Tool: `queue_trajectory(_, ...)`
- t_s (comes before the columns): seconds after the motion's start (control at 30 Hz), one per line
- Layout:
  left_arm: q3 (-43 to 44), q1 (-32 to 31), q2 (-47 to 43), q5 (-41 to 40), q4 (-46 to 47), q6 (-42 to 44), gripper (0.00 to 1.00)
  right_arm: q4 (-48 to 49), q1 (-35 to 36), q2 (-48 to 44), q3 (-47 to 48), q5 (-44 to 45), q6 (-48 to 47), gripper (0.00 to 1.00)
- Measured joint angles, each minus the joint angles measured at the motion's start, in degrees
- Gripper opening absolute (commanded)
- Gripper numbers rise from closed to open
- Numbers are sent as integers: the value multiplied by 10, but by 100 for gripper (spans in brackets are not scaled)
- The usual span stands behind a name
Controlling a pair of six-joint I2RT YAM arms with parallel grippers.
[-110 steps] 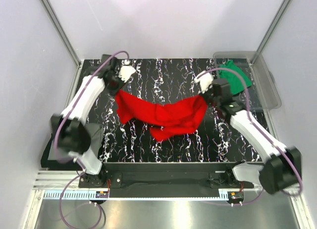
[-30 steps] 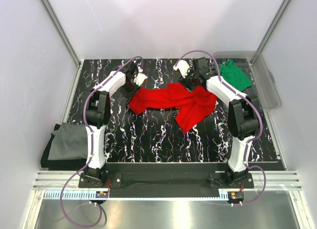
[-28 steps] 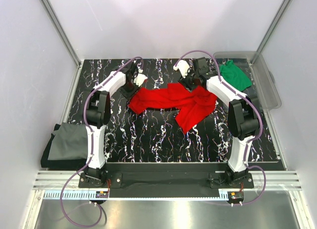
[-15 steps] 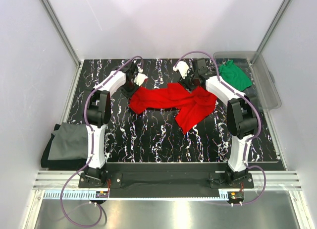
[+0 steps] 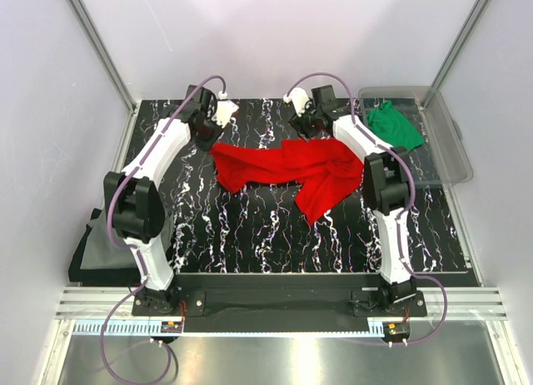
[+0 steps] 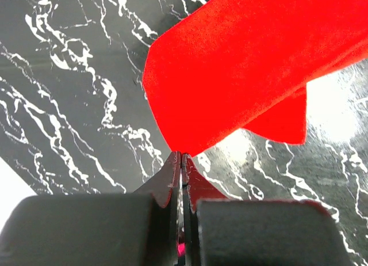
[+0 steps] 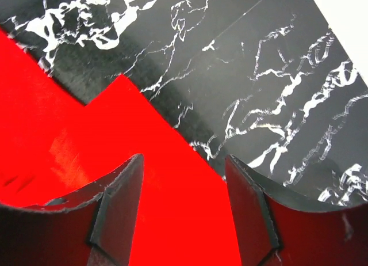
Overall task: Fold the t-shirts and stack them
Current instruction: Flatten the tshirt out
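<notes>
At the near left edge of the table (image 5: 250, 235) lay the dark grey t-shirt (image 5: 96, 247), well apart from the work and partly behind the left arm. Farther in, on the far half of the marble top, the red t-shirt (image 5: 279, 164) lay drawn out with its long axis running left to right, and a loose flap trailed toward the near side on its right. Both hands stood at its far edge, so the cloth lay nearward of each. The left gripper (image 6: 181, 158) had its fingers pressed fully together on the far-left corner of the red cloth, pinching its tip. The right gripper (image 7: 183, 161) was spread wide and held nothing, its fingers (image 7: 118, 197) straddling the red cloth near the middle of the shirt's far edge. The right hand was not yet holding that edge, and judging from this it needed to close there before the shirt could be pulled taut along its length. Beyond, at the far right, the green t-shirt (image 5: 393, 127) sat in the clear bin (image 5: 454, 156).
</notes>
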Motion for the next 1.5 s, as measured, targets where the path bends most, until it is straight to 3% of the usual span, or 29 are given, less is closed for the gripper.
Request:
queue_trajectory(0.5,-56,-2,-14,-10,-7,-5,0,-131,8,209,294,-30,22,68)
queue_trajectory(1.3,-60,-10,-12,-23,-5,-6,0,-183,33,251,336,-68,14,68)
queue_trajectory(1.4,-61,-10,-12,-24,-5,-6,0,-186,33,263,355,-69,19,62)
queue_trajectory(1.43,-61,-10,-12,-24,-5,-6,0,-188,33,268,364,-70,20,47)
queue_trajectory(1.5,-61,-10,-12,-24,-5,-6,0,-192,34,280,385,-72,22,31)
